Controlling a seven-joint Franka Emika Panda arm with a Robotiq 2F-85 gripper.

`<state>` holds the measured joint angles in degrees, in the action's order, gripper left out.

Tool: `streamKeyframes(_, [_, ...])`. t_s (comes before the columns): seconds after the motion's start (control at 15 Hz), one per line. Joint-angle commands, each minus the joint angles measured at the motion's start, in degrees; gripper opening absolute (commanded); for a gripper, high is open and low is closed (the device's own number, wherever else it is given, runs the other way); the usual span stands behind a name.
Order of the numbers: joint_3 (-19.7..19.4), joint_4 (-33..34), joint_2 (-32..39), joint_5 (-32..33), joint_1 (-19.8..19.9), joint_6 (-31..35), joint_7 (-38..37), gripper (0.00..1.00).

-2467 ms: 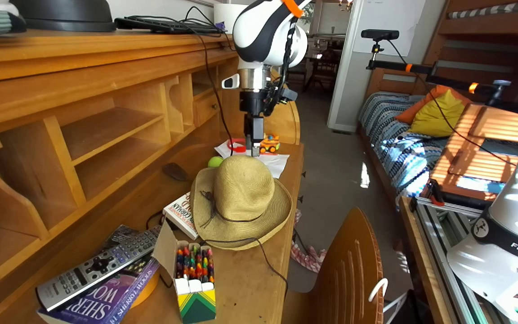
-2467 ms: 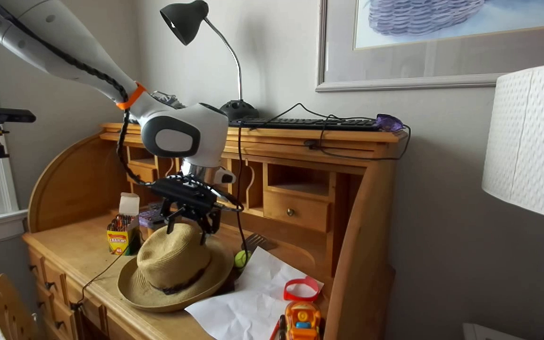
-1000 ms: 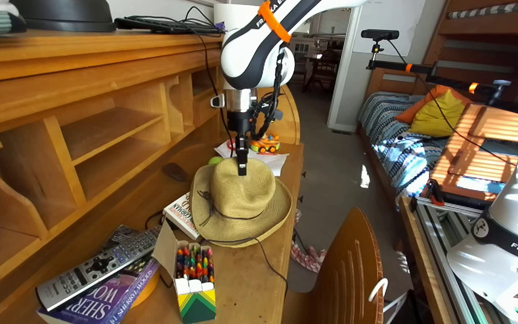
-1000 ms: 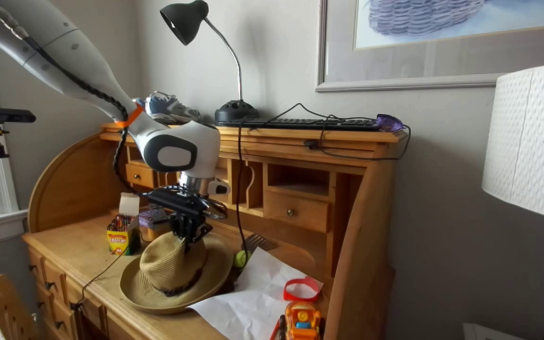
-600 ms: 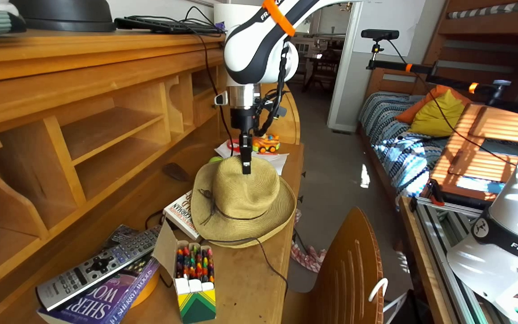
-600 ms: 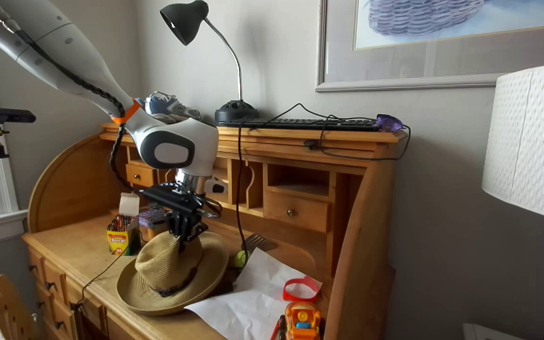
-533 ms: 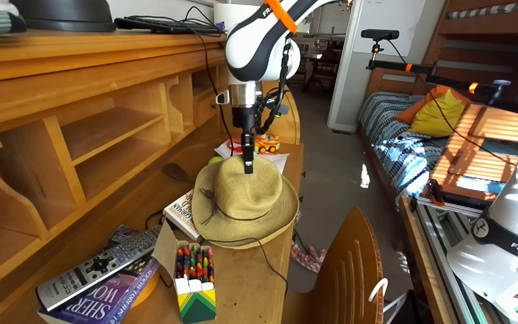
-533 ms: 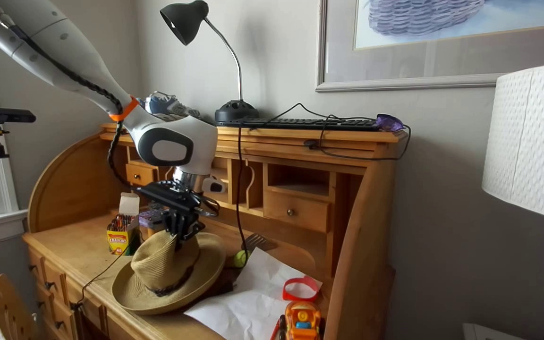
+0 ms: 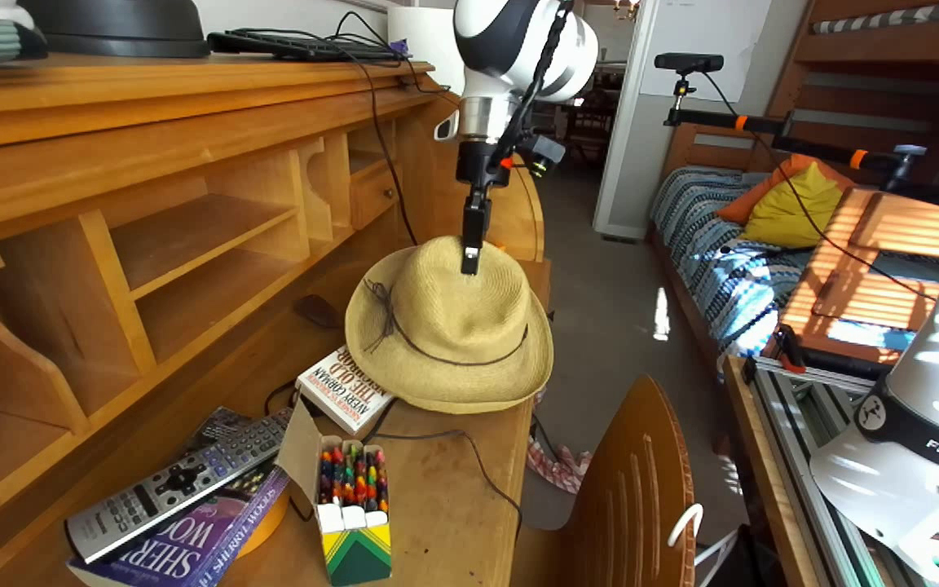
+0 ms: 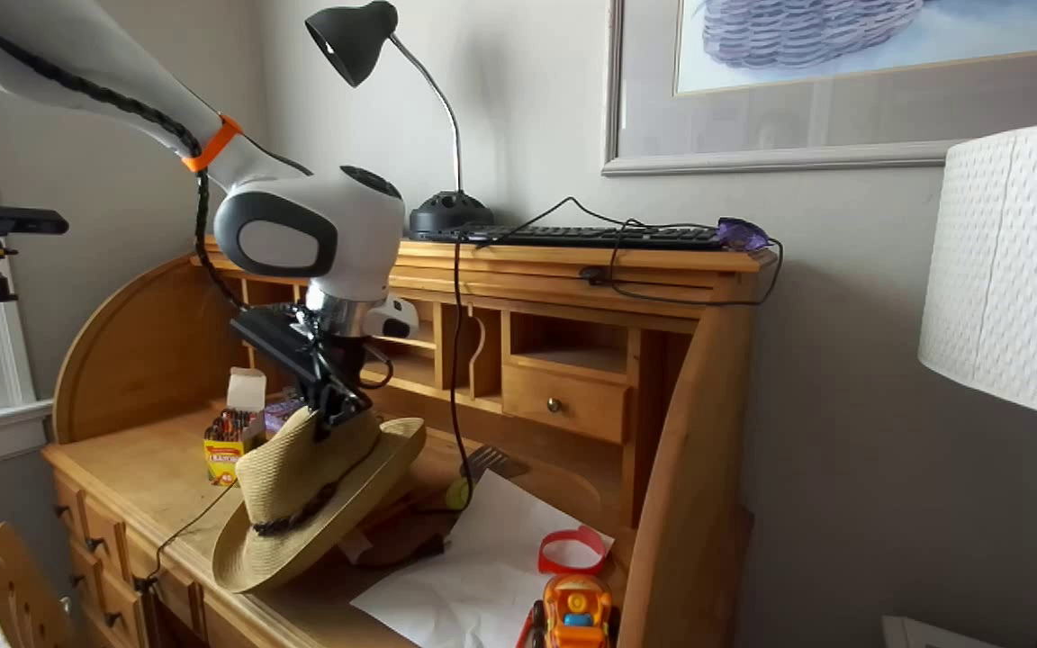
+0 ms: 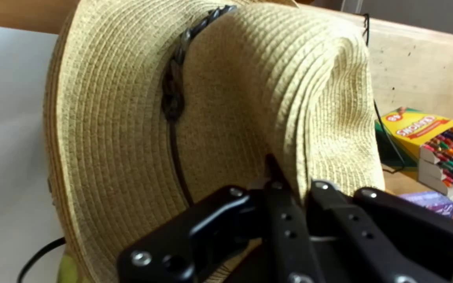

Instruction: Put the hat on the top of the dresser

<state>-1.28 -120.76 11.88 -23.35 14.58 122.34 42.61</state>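
Observation:
The tan straw hat (image 9: pixel 461 359) hangs tilted over the desktop of the wooden dresser (image 10: pixel 527 261), its brim raised on the inner side. In an exterior view the low side of the hat (image 10: pixel 280 540) is close to the desk's front edge; whether it touches the wood I cannot tell. My gripper (image 10: pixel 329 427) is shut on a pinched fold of the crown from above. The wrist view has the gripper (image 11: pixel 294 188) with the straw fold running between its fingers and the hat (image 11: pixel 120 137) filling most of the picture. The hat's underside is hidden.
On the dresser's top stand a black desk lamp (image 10: pixel 451 214) and a keyboard (image 10: pixel 608 236) with a dangling cable. The desktop carries a crayon box (image 9: pixel 355 522), a book (image 9: pixel 345 390), a remote (image 9: pixel 184 481), white paper (image 10: pixel 482 567) and a toy car (image 10: pixel 577 612). A chair (image 9: pixel 632 489) stands in front.
The gripper, open above the crown at first, has closed on it and risen. The hat has come up and tipped, uncovering more of the book and paper.

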Motion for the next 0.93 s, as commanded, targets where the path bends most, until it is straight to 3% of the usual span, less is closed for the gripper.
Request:
streamKeyframes(0.0, [-3.7,-2.3,-4.7,-3.0,0.9,-1.7,-5.5,0.02])
streamKeyframes(0.2, [-7.1,-1.8,-6.7,-5.0,2.3,-5.5,-9.2,0.02])
streamKeyframes(0.67, [-16.0,4.2,-12.8,-16.2,7.5,-31.3,-5.9,0.02])
streamKeyframes(0.87, [-19.6,5.4,-17.0,-21.2,8.4,-36.5,-9.8,0.02])
